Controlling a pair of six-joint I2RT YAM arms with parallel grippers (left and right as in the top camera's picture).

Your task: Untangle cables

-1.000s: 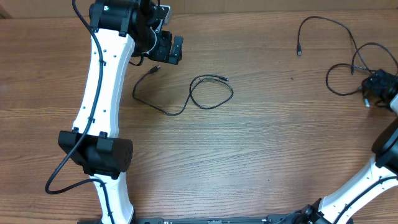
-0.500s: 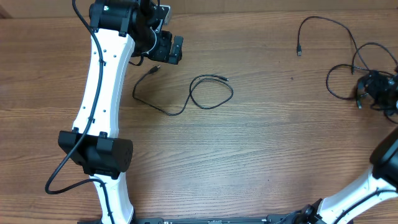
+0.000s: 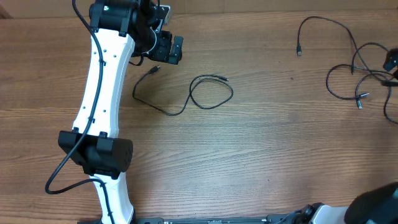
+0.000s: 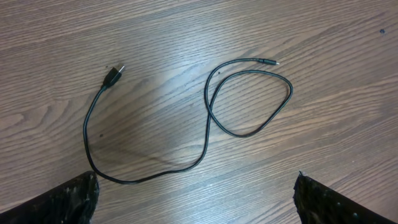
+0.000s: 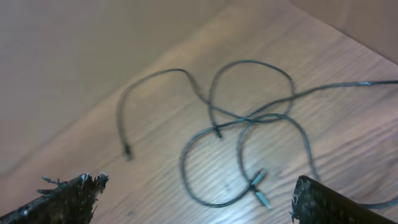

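Cables (image 3: 329,84) in a tangle lie btwn 2 and 3 o'clock on the wood table (image 3: 261,155) in the overhead view; several thin black cords cross each other there w/ loops overlapping, and one loose end w/ a small plug reaches toward 10 o'clock. A lone cable (image 3: 211,107) lies well apart from that bunch, just off table centre toward 11 o'clock; it makes one closed loop on its 3 o'clock side, then a long curve round to 9 o'clock, where it turns up to a bigger plug (image 4: 112,78); its other end carries a slim plug (image 4: 268,61) at the top of the loop.

Left pincer (image 4: 194,186) hangs over the lone cable, jaws wide, nothing btwn them; only its two dark fingertips (image 4: 74,199) show, at 7 and 5 o'clock of the wrist view, and neither touches the cord. Overhead it sits at 11 o'clock of the lone cable, near the bigger plug, at the end of the white left arm (image 3: 102,81), which runs up from 7 o'clock.

Right pincer (image 5: 196,193) is wide open too and holds nothing; its tips sit in the wrist view's lower corners w/ the tangle at 12 o'clock of them, apart from both. That view is blurred; plug types can't be told, though three cord ends show. Overhead, the right arm (image 3: 373,208) shows at the 5 o'clock corner, and part of its pincer at the right edge by the tangle.
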